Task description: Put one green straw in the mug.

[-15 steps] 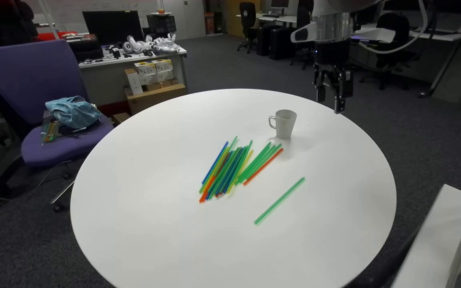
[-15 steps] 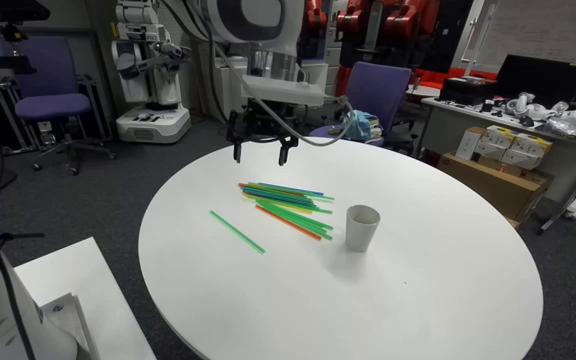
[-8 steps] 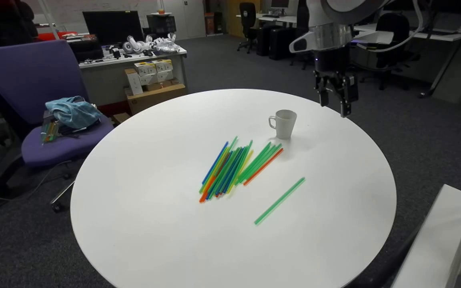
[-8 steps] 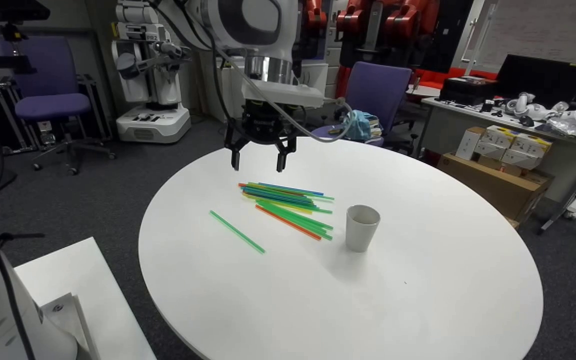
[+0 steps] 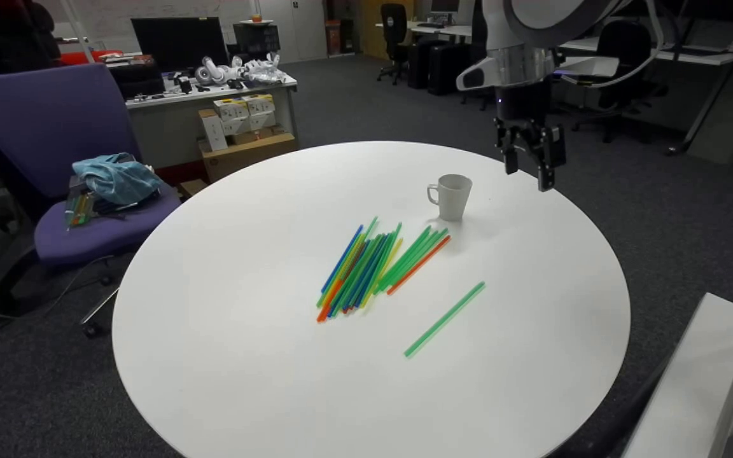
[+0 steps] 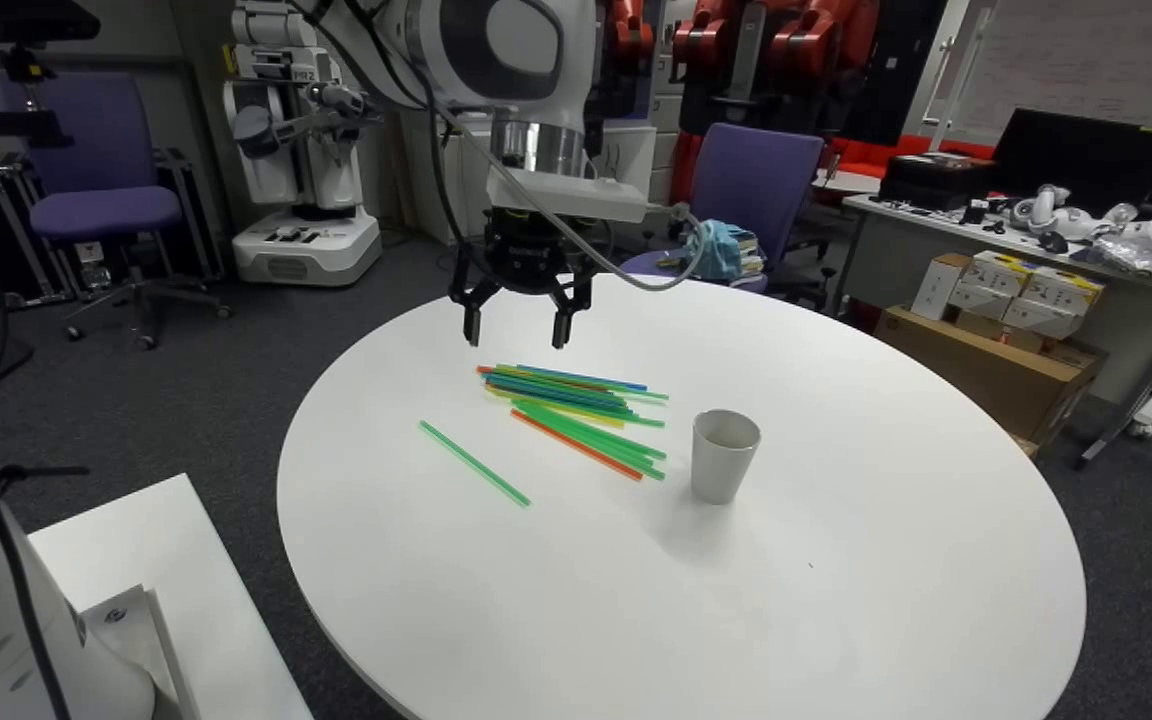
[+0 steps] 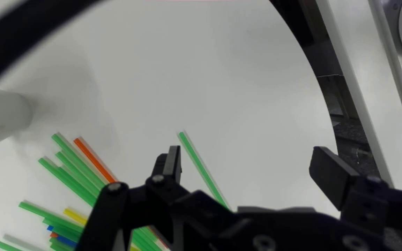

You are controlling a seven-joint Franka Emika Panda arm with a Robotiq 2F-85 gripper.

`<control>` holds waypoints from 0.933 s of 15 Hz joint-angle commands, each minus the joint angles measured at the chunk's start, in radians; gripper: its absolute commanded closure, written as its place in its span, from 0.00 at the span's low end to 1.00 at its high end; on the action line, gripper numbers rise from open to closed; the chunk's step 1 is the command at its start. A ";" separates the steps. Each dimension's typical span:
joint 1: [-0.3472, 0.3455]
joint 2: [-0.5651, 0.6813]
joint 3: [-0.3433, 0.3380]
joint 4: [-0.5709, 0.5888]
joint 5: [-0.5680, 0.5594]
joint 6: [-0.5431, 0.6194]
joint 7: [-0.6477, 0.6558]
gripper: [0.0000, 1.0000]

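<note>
I see the gripper point(image 6: 516, 342) hanging above the worktop point(image 6: 886, 600), fingers point(image 7: 172, 164) well apart, nothing held; pick not started, I'd say. Next out, the green straw point(image 6: 475, 463), the lone one and likely target, lies flat on the worktop, apart from the bunch point(image 5: 412, 257). Stop too high and the fingers would miss something that thin; too low and they'd jam on the worktop. It runs aslant to them in the wrist view, so it could twist or roll when squeezed. Drifting toward the bunch could scoop up extras. Farther, the mug point(image 6: 724, 470): upright, no straw sticking out; a long straw brought in flat would probably catch it and tip it over. Views: the wrist view puts the straw close by one finger, lower part hidden behind the gripper; both exterior views show it whole. The wrist view also cuts the mug off at the edge, no handle seen; the handle point(image 5: 430, 193) shows in an exterior view. Farthest, the boxes point(image 5: 239, 127) show in both exterior views only.
</note>
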 commanded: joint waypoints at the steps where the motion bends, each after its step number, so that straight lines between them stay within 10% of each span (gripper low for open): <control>1: -0.018 0.084 0.010 -0.002 0.016 0.117 -0.129 0.00; 14: -0.038 0.389 0.164 -0.076 0.035 0.647 -0.171 0.00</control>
